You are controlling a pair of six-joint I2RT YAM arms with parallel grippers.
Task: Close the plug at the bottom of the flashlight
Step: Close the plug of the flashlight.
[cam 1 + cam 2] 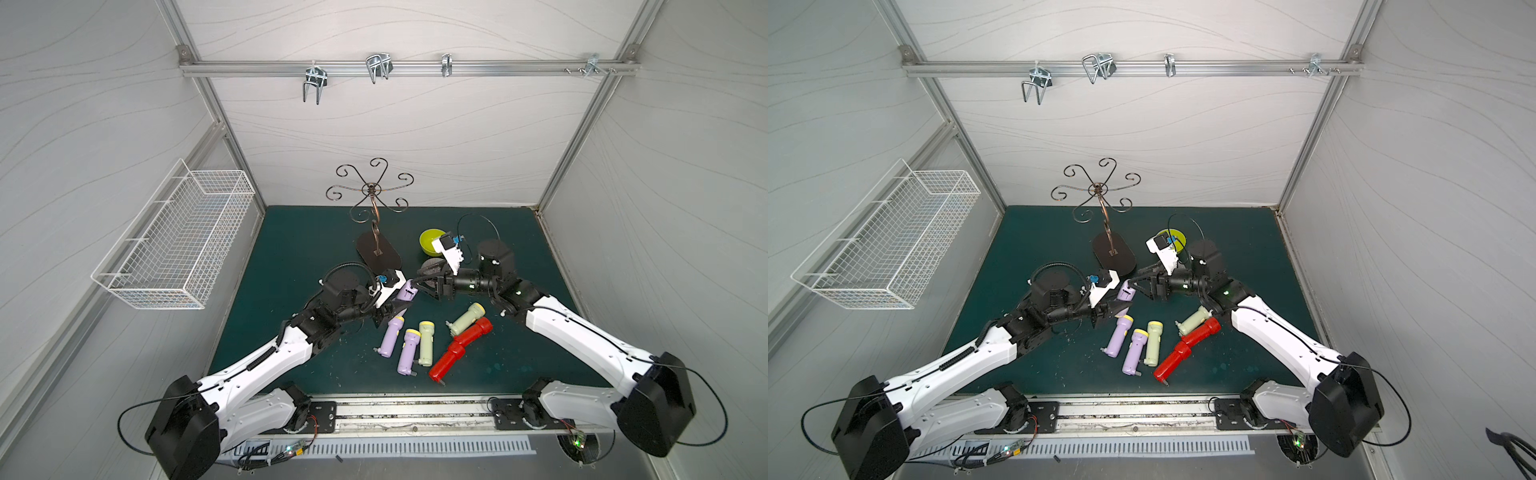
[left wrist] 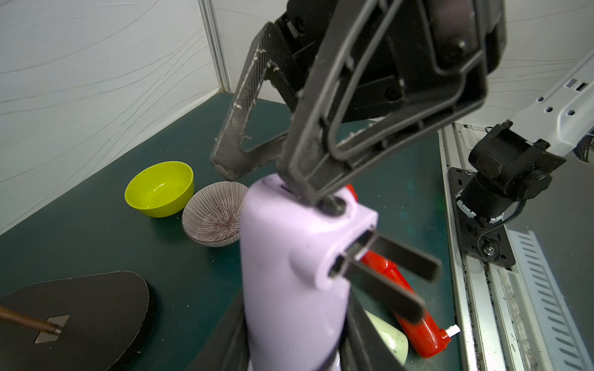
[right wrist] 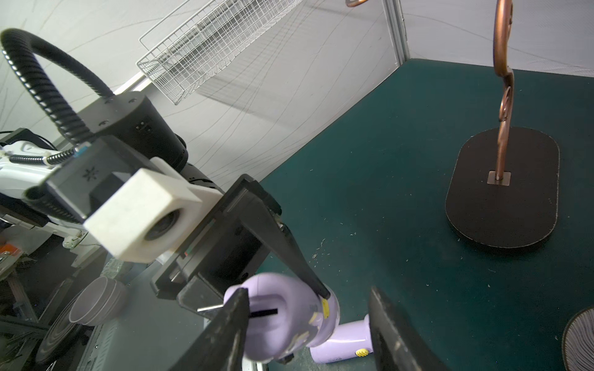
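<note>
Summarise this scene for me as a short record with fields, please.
Left end effector: shut on the held flashlight, purple, above the mat
Plug prongs: folded out, not yet closed
Right end effector: open, one fingertip at the held flashlight's bottom end
Lying on the mat: purple flashlights, pale flashlights, red flashlights, two of each
Bowls: yellow-green bowl, striped bowl

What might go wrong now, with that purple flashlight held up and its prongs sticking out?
The right gripper is open, one finger on the end of the purple flashlight beside the prongs; it may slip off instead of folding them in.
Only the left gripper holds the body, so a push might twist it loose and drop it among the flashlights on the mat.
</note>
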